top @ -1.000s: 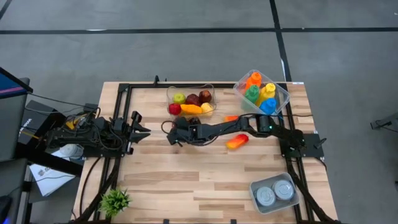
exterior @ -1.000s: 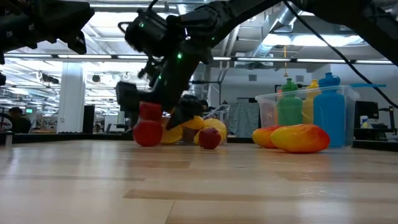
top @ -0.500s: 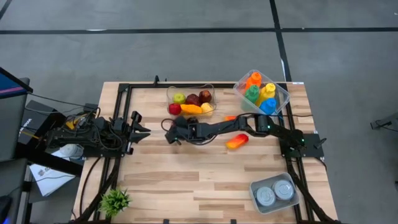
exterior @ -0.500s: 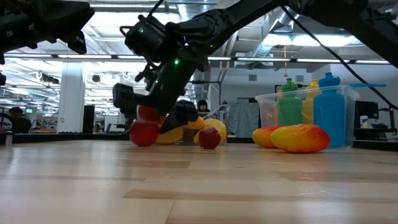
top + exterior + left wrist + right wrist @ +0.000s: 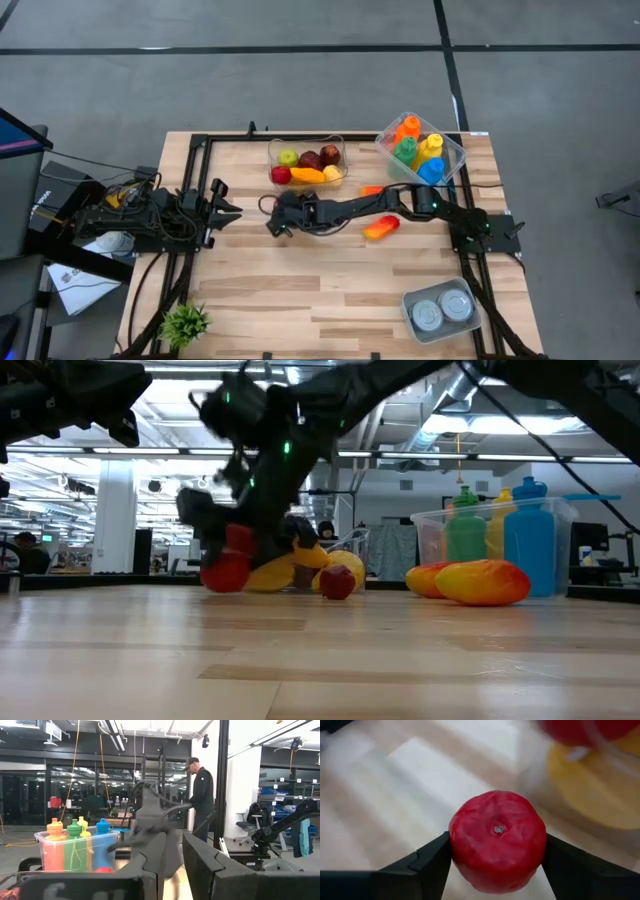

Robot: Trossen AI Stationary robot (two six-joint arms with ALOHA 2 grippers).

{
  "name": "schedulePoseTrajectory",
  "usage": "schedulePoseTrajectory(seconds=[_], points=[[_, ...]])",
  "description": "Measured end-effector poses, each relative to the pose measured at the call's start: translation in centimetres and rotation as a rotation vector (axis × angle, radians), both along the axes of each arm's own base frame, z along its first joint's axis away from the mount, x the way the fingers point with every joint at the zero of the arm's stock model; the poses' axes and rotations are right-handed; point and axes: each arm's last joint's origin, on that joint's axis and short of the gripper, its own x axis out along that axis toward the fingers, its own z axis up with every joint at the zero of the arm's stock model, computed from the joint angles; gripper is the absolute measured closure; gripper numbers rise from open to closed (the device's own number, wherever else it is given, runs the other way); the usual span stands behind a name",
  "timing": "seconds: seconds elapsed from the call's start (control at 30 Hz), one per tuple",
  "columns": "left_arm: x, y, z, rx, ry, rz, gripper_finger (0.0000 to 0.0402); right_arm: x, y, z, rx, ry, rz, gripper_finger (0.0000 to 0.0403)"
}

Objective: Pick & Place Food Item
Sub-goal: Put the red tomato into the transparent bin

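**Red fruit sitting between right gripper's fingers**

Red, round, slightly lumpy fruit [image 5: 496, 848] with a small stem dimple is filling the right wrist view, both dark fingers [image 5: 427, 862] pressing its sides. Right gripper [image 5: 277, 225] is pinching it just above the wood table [image 5: 300, 290], in front of the clear fruit tub [image 5: 338, 150].

Low view is showing the fruit [image 5: 222, 571] close to the tabletop under the gripper; high view is hiding it beneath the arm. High view alone is showing the can tray [image 5: 415, 322].

Left gripper [image 5: 228, 208] is waiting at the table's left edge, fingers nearly pressed together.
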Motion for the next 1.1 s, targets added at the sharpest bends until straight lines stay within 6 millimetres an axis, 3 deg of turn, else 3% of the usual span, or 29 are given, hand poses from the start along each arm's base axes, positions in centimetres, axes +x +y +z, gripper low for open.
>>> schedulePoseTrajectory(seconds=[0.07, 0.17, 0.3, 0.4, 0.57, 0.7, 0.87, 1.1], points=[[0.0, 0.0, 0.0, 0.000, 0.000, 0.000, 0.0348, -0.2, 1.2, 1.5, -0.013, -0.003, 0.066, 0.0135], [0.0, 0.0, 0.0, 0.000, 0.000, 0.000, 0.0348, -1.1, 3.4, 5.4, -0.060, -0.014, 0.164, 0.0136], [0.0, 0.0, 0.0, 0.000, 0.000, 0.000, 0.0348, -3.9, 6.7, 11.0, -0.121, 0.021, 0.294, 0.0136], [0.0, 0.0, 0.0, 0.000, 0.000, 0.000, 0.0348, -7.5, 9.9, 15.2, -0.151, 0.074, 0.400, 0.0136], [0.0, 0.0, 0.0, 0.000, 0.000, 0.000, 0.0348, -15.2, 14.4, 21.7, -0.211, 0.080, 0.441, 0.0137], [0.0, 0.0, 0.0, 0.000, 0.000, 0.000, 0.0348, -21.2, 17.2, 25.5, -0.225, 0.003, 0.471, 0.0137], [0.0, 0.0, 0.0, 0.000, 0.000, 0.000, 0.0348, -27.3, 20.4, 27.0, -0.221, -0.065, 0.583, 0.0137], [0.0, 0.0, 0.0, 0.000, 0.000, 0.000, 0.0348, -32.0, 24.2, 25.1, -0.246, -0.145, 0.722, 0.0137]])
